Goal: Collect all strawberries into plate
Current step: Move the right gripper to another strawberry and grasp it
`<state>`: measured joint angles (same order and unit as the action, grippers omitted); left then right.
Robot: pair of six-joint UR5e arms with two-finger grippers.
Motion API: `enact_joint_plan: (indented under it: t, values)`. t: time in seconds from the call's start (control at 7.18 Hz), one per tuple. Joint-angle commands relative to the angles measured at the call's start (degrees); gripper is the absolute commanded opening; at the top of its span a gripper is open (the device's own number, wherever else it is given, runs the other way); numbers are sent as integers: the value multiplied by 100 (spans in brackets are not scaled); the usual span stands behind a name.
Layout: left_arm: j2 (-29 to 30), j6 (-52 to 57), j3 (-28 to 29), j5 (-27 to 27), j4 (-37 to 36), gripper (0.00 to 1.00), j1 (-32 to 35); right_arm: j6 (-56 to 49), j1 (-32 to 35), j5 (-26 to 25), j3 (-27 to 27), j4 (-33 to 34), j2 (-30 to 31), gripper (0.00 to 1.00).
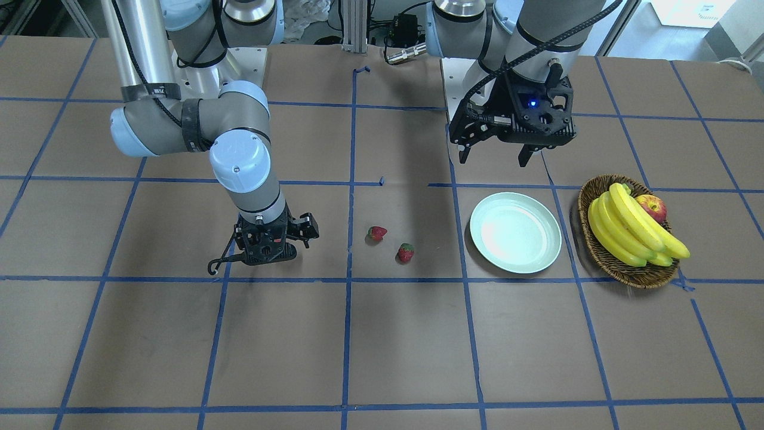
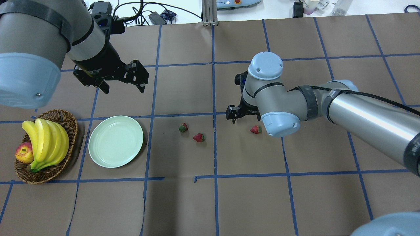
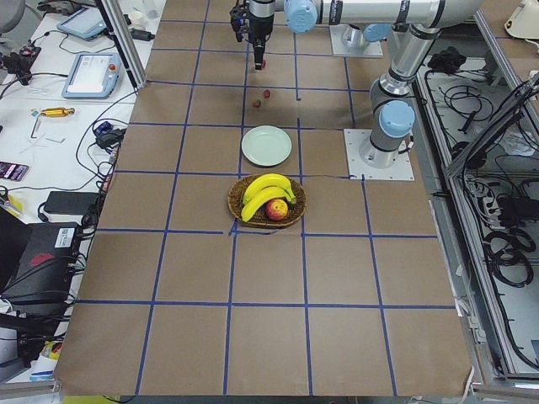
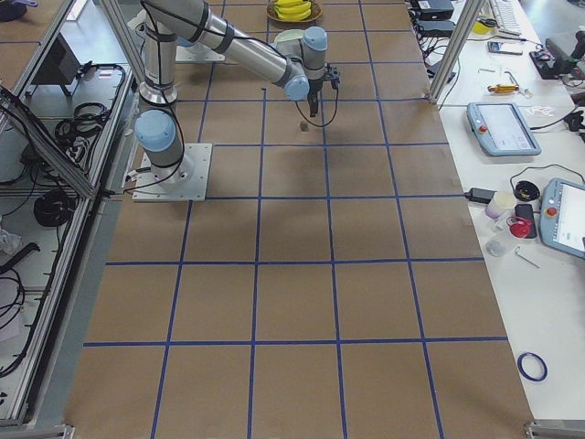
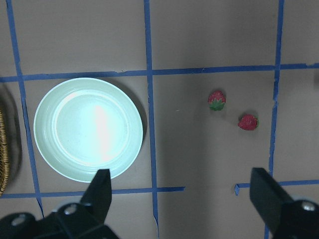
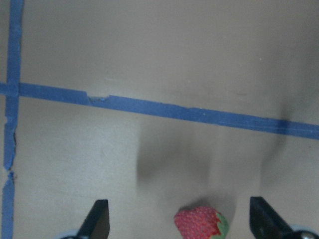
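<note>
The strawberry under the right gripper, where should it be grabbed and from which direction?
Grip the strawberry by its red body, across the widest part, coming straight down from above. It lies low on the flat table with its leafy cap off to one side, so only the flanks offer purchase. The right gripper is open over it, but probably needs centring first.

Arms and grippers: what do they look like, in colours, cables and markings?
The left arm and right arm are silver-grey tubes with pale blue joint caps; a black cable runs along each, held by black straps. The left gripper and right gripper are black with two fingers; a blue light glows on the left one's mount.
</note>
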<state>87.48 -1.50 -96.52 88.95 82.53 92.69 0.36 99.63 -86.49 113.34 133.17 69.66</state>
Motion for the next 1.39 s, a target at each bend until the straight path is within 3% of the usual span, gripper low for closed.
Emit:
enact_joint_plan:
  t: [0.0,0.14,0.28,0.56,0.7,0.98,1.25]
  values:
    - [6,-8,-7,0,0,100,3,-229,-58,18,100,-2,-13,100]
    - [-3,10,-7,0,9,100,-5,-238,-58,0,118,-45,-22,75]
    - [-3,1,-7,0,9,100,3,-229,-58,18,144,-55,-31,36]
    - [-3,1,-7,0,9,100,3,-212,-58,35,197,-46,-31,7]
    - [-3,1,-7,0,0,100,3,-125,-49,53,84,-37,-5,0]
    - [-3,1,-7,0,0,100,3,785,169,498,-547,-37,-196,0]
    - [-3,1,-7,0,9,100,3,1561,792,694,-926,42,-557,0]
